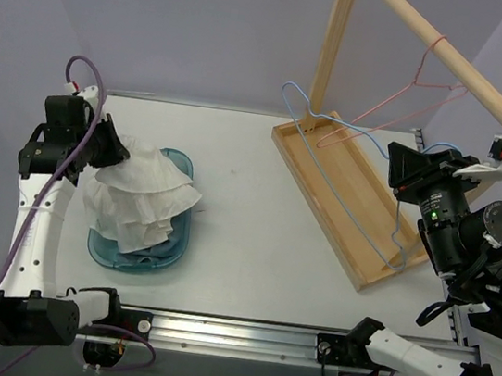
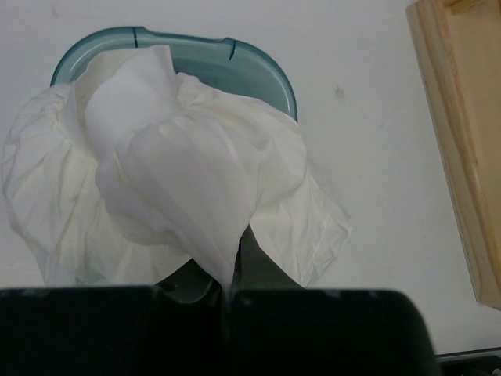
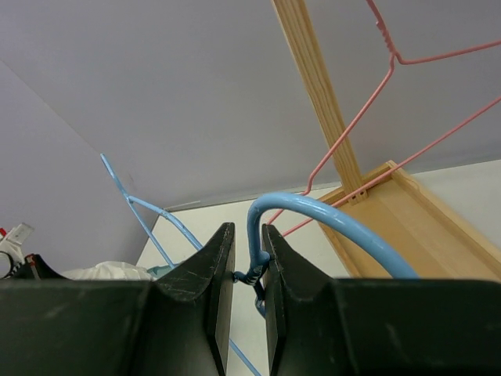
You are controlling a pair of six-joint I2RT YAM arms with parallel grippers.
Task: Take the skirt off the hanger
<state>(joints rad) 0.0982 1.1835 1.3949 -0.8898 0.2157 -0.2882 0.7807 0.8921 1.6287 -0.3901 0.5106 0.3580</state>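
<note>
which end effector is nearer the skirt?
Left. The left end effector grips the skirt over the teal basin; the right end effector is across the table, clamped on the hanger.

**Top view.** The left arm (image 1: pixel 37 214) rises from its base at 7 o'clock with the elbow bent and the wrist at 9 o'clock. The left gripper (image 1: pixel 114 152) points toward 3 o'clock, its jaws pinched together on the skirt (image 1: pixel 142 196). The right arm (image 1: pixel 476 248) is folded at 4 o'clock. The right gripper (image 3: pixel 244 243) points toward 9 o'clock, its jaws clamped on the hanger (image 3: pixel 329 213).
</note>
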